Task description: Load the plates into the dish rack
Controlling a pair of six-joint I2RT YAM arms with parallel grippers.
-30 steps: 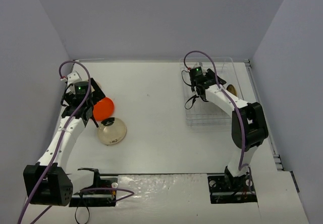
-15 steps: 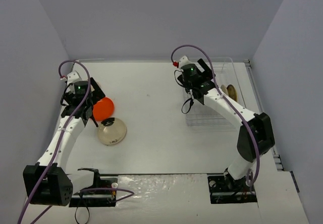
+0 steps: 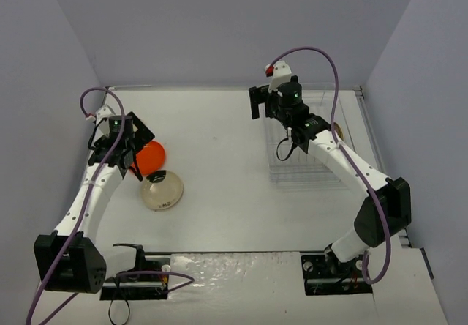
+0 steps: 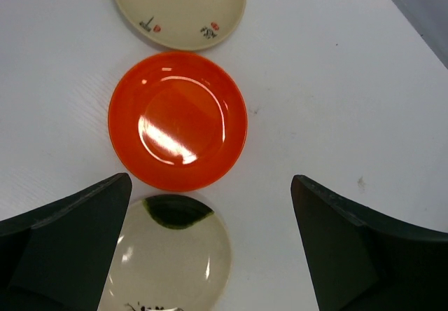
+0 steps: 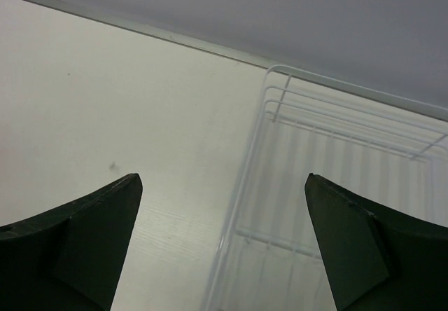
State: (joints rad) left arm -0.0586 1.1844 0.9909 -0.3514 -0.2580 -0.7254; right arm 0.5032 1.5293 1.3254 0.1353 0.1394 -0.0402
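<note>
Top external view only: both arms whole, with the rectangular clear-wire dish rack at the far right of the white table and the plates at the far left, well apart from it. Long axis of the rack: apparently near to far, right side along the table's right edge. Inside, near that side, one tan-brown plate standing on edge, partly masked by the purple cable.

Left wrist view only: three round plates lying flat, face up, in a straight line down the picture.
- Top, cut by the frame: cream plate with small red and black marks.
- Middle: glossy orange-red plate.
- Bottom: cream plate with a dark green patch.

Neighbours just beside each other; contact not discernible. From above, only the orange-red one and one cream one in sight.

Left end effector: spread wide, holding nothing, above the row, fingers either side of the bottom plate.

Right end effector: spread wide, holding nothing, raised by the rack's far left corner. Right wrist view only: white rim wires and floor bars to the right, table surface to the left.

Boundaries: grey left wall close beside the left arm; white table surface between the plates and the rack.
</note>
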